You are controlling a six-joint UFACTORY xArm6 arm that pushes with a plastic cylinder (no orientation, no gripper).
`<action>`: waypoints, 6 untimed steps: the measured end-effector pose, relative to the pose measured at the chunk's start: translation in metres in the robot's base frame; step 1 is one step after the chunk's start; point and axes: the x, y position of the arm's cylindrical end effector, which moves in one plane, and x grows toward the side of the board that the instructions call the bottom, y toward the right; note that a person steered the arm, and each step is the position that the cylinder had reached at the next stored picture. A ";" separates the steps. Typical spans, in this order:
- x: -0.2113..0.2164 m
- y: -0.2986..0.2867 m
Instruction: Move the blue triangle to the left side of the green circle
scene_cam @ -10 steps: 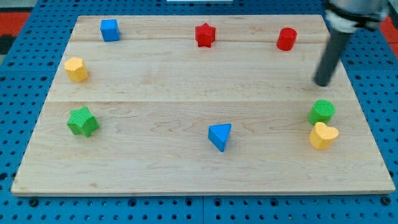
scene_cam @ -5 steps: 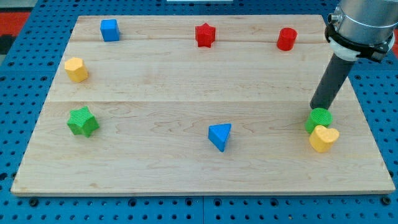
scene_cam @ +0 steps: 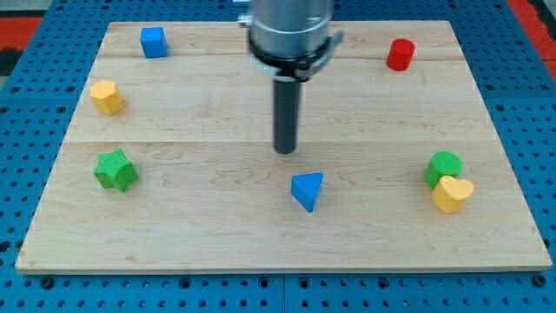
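The blue triangle [scene_cam: 307,190] lies near the middle of the board, toward the view's bottom. The green circle [scene_cam: 444,167] sits at the view's right, touching a yellow heart [scene_cam: 452,193] just below it. My tip [scene_cam: 285,149] is down on the board, a short way above and slightly left of the blue triangle, not touching it. The rod and arm hide the red star at the view's top.
A blue cube [scene_cam: 154,42] sits at the top left, a red cylinder [scene_cam: 400,54] at the top right. A yellow block [scene_cam: 106,96] and a green star [scene_cam: 115,169] sit at the left. The wooden board [scene_cam: 208,235] lies on a blue pegboard.
My tip moved from beside the green circle at the right to the board's middle, above the blue triangle. The green circle was nudged slightly down-left against the yellow heart.
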 end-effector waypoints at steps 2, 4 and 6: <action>0.091 -0.006; 0.071 0.043; 0.052 0.038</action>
